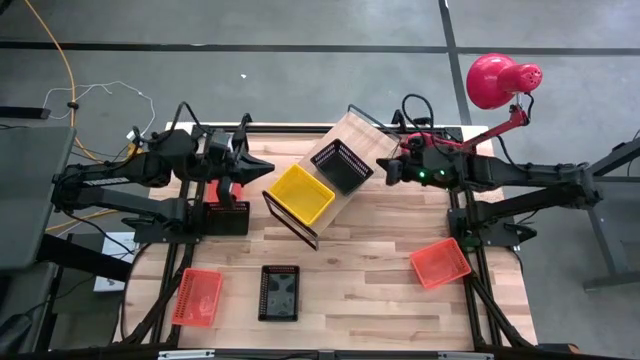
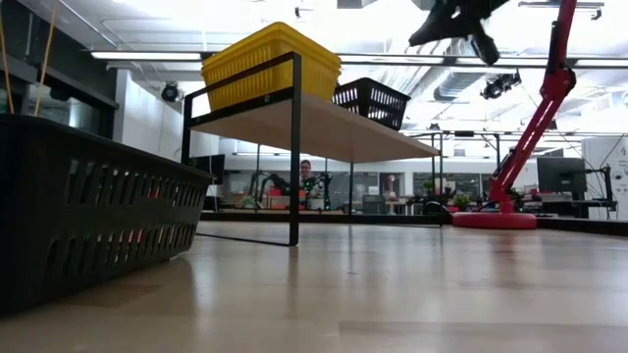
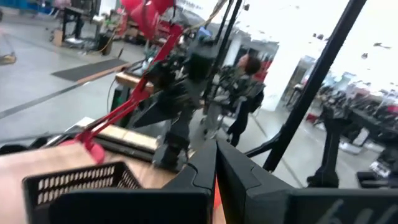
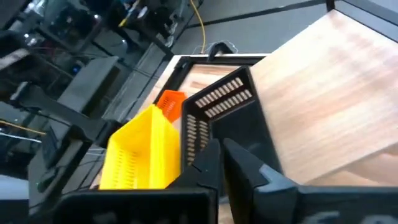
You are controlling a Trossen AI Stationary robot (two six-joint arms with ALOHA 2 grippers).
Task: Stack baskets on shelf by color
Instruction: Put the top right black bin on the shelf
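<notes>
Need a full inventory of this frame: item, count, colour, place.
Yellow plastic mesh baskets: 2, nested, on the shelf, end nearer the left arm.
Black plastic mesh basket on shelf: 1, beside the yellow ones.
Black plastic mesh baskets on table: 2, front centre of the table and left, by the left arm.
Orange plastic mesh baskets: 3, on the table, front left, front right and back left.
Light-wood shelf on black wire frame: 1, diagonal across the table's middle.
Red desk lamp: 1, back right corner.
Wooden tabletop: 1.
Person: 1, far in the room behind.
Left gripper: beside the shelf's yellow end, fingers shut.
Right gripper: next to the shelf's black basket, fingers shut.
</notes>
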